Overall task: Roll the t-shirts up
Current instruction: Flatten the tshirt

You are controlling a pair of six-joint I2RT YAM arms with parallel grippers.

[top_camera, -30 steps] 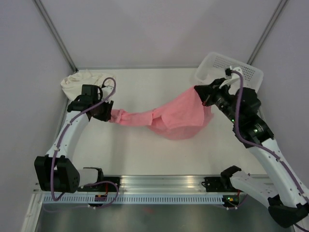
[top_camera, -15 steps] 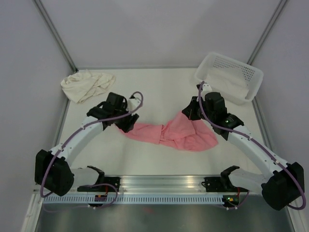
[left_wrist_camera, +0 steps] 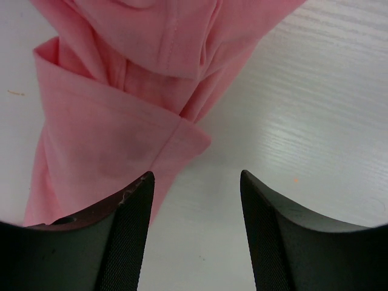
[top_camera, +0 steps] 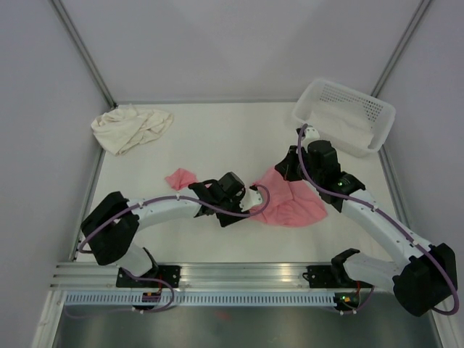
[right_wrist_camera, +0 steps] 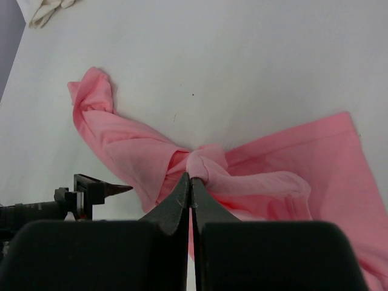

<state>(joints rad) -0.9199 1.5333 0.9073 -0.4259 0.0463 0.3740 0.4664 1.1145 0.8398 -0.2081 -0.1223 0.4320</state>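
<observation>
The salmon-pink t-shirt lies bunched and twisted on the table, with one end beyond my left arm. My right gripper is shut on a fold at the shirt's far edge; in the right wrist view the closed jaws pinch a knot of pink cloth. My left gripper is open and empty, low over the table by the shirt's middle; its tips straddle bare table. The cream t-shirt lies crumpled at the far left corner.
A white perforated basket with white cloth inside stands at the far right corner. An aluminium rail runs along the near edge. Grey walls close in the table on three sides.
The pink shirt went from hanging stretched between both grippers to lying on the table. My left gripper let go of its end and moved right to the shirt's middle. My right gripper lowered, still holding.
</observation>
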